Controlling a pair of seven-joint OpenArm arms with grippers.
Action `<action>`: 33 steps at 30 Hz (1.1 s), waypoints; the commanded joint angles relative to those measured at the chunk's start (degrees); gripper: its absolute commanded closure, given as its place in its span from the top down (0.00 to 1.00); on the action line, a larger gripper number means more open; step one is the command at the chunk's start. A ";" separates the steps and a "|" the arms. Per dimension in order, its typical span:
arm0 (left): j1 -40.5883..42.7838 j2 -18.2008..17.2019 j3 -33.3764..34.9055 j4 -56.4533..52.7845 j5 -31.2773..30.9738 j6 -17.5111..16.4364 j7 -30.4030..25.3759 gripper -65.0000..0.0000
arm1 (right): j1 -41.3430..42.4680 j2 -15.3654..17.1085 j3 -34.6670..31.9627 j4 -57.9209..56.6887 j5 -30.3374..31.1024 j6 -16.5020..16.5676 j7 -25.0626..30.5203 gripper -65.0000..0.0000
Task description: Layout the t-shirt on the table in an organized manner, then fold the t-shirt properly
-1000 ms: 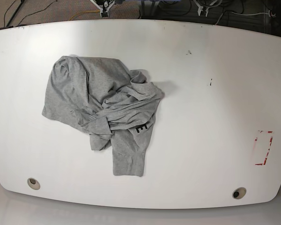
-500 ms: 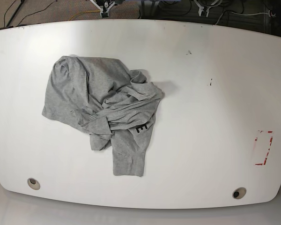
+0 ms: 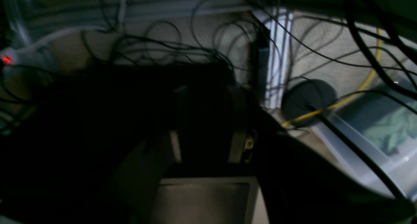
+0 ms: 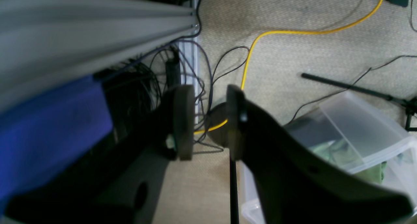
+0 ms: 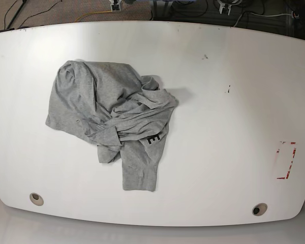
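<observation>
On the large glossy white table, left of its centre, the heather-grey cotton t-shirt is seen crumpled in a heap, one black letter showing near its lower edge. Beyond the table's far edge, over beige carpet and a yellow cable, the right hand is held narrowly parted and empty. The left hand is in shadow, also narrowly parted and empty.

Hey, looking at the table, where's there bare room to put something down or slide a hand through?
The widest bare stretch of the table lies between the crumpled t-shirt and the red-lined mark. Bare strips also run along the far edge and between the two grommet holes. The only crowded part is the t-shirt heap, left of centre.
</observation>
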 commanded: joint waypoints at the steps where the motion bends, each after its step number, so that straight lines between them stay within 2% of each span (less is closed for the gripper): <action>1: 2.79 -0.41 0.03 3.68 -0.07 -0.01 -0.32 0.25 | -3.13 -0.64 0.06 4.35 0.33 -0.13 0.77 0.25; 18: 19.93 -0.41 -0.06 26.27 -0.16 -0.01 -0.32 0.25 | -19.83 -3.89 0.06 28.61 0.33 -0.13 0.50 0.25; 22: 23.53 -1.64 -0.85 30.14 -0.25 -0.01 -0.32 0.25 | -23.26 -4.68 -0.12 33.71 0.42 -0.04 0.50 0.25; 30: 28.54 -2.08 -2.35 36.73 -7.72 -0.10 -0.32 0.25 | -28.80 -6.09 -0.12 41.88 0.42 0.13 0.50 0.25; 33: 30.92 -4.45 -2.08 39.81 -10.18 -0.10 -0.32 0.25 | -30.65 -6.35 -0.12 44.78 0.42 0.13 0.50 0.25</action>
